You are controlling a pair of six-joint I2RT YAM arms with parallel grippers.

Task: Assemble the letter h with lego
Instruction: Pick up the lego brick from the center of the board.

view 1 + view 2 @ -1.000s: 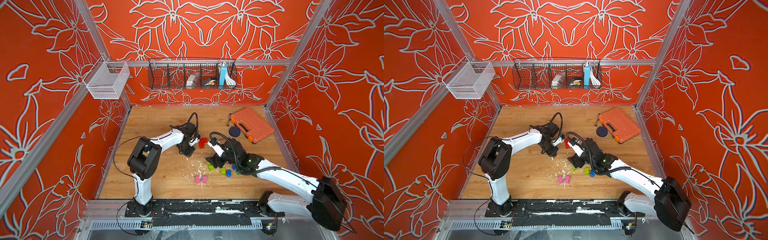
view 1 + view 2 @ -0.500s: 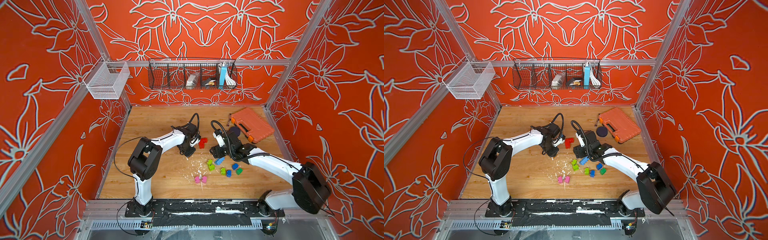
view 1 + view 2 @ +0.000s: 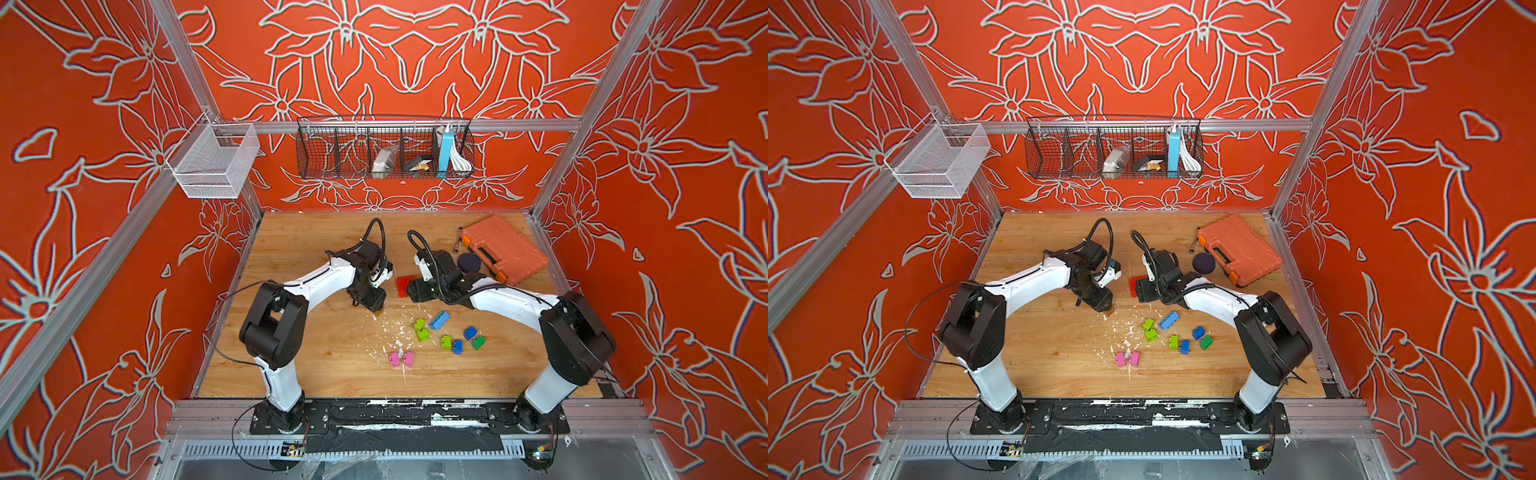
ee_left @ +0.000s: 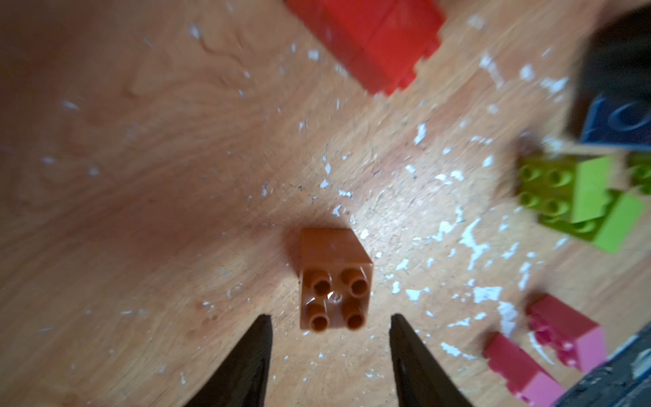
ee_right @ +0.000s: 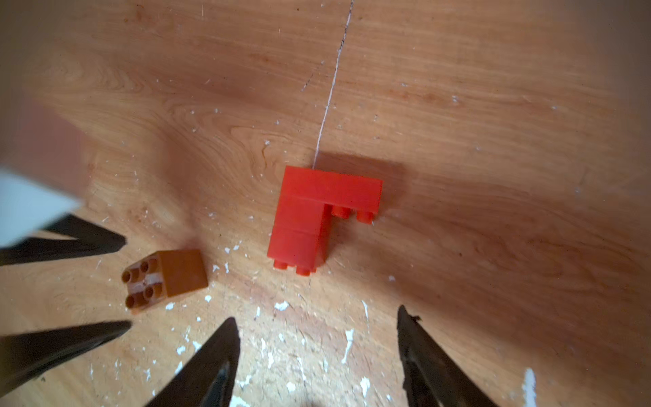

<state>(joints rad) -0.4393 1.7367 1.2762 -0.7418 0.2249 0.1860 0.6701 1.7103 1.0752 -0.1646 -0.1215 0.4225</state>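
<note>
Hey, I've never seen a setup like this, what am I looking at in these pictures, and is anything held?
Two white robot arms stand at a wooden table, each ending in a two-finger gripper. Two pictures look down from overhead; two come from cameras on the wrists. The left gripper is open, a brown brick lying between its tips, not gripped. The right gripper is open, facing a red L-shaped lego piece. Green, blue and pink bricks lie loose; an orange case sits at the back. Nothing is held.
</note>
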